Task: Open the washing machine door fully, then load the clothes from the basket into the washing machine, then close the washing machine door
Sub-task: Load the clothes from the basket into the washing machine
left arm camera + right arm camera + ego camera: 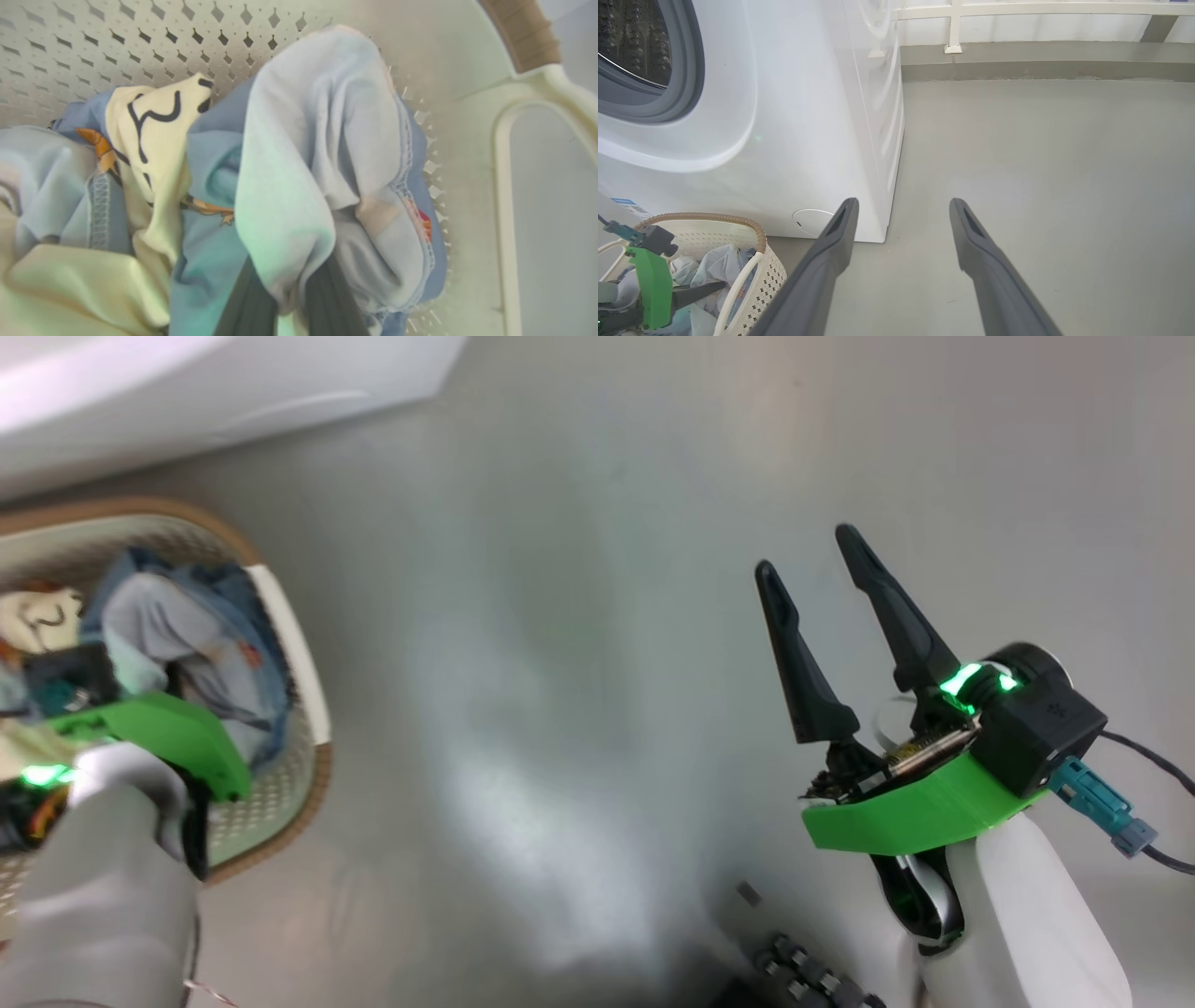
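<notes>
Basket (291,644), head view: cream-white with brown rim, on grey floor (597,663) at lower left, near white corner of washing machine (187,401).
Clothes (177,635), head view: light-blue and cream bundle heaped inside basket, partly under left arm's green wrist mount (159,737).
Right gripper (806,553), head view: jaws spread wide, empty, hovering over bare floor well apart from basket.
Left gripper (288,298), left wrist view: two dark fingers (245,308) clamped on a pale-blue fold (299,163), with fabric bunched between them and draped over them.
Rest of load, left wrist view: cream piece (149,126) with black lines and blue cloth with orange print, lying loose against perforated basket wall. Impossible to tell how much would rise with the pinch.
Machine front, right wrist view: mouth uncovered, grey-blue gasket (686,70) and steel drum (630,42) exposed, above basket. Round filter cover (812,221) low near corner.
Left gripper, right wrist view: finger dipped into bundle inside basket.
Step in hand: loading, judged from uncovered mouth and pinch on fabric. Grab made, bundle not yet clear of basket.
Next move calls for: lift straight above rim, carry up to drum mouth, release well past gasket. Trailing cloth likely to catch on basket handle or gasket lip.
</notes>
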Tool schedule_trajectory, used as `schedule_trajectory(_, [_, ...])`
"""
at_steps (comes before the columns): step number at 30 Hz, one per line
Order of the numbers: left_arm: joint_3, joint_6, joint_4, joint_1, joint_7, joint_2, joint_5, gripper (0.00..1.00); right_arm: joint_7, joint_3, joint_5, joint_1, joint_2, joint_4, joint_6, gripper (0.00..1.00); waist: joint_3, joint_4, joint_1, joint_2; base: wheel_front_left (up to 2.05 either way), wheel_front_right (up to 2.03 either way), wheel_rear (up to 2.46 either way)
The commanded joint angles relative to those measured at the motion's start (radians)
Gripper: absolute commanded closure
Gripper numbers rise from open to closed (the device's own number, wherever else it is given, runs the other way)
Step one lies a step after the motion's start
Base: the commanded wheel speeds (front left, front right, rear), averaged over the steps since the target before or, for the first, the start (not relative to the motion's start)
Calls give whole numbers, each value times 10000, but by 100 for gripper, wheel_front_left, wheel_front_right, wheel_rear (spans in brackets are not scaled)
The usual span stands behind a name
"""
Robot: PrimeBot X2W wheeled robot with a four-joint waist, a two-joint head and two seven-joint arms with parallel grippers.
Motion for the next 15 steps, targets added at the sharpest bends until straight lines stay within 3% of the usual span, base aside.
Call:
schedule_trajectory(1, [103, -70, -126, 467, -190, 183, 1, 100, -118, 65, -128, 426, -24, -83, 62, 0, -704, 646, 0, 0, 0, 0, 0])
schedule_trajectory(7, [70, -72, -667, 1097, -467, -180, 90, 100, -118, -339, -596, 592, -24, 508, 62, 0, -1684, 1306, 0, 0, 0, 0, 0])
schedule_trajectory(15, [614, 381, -3382, 2651, -482, -398, 617, 100, -118, -635, -1062, 1011, -24, 944, 62, 0, -3054, 2099, 0, 0, 0, 0, 0])
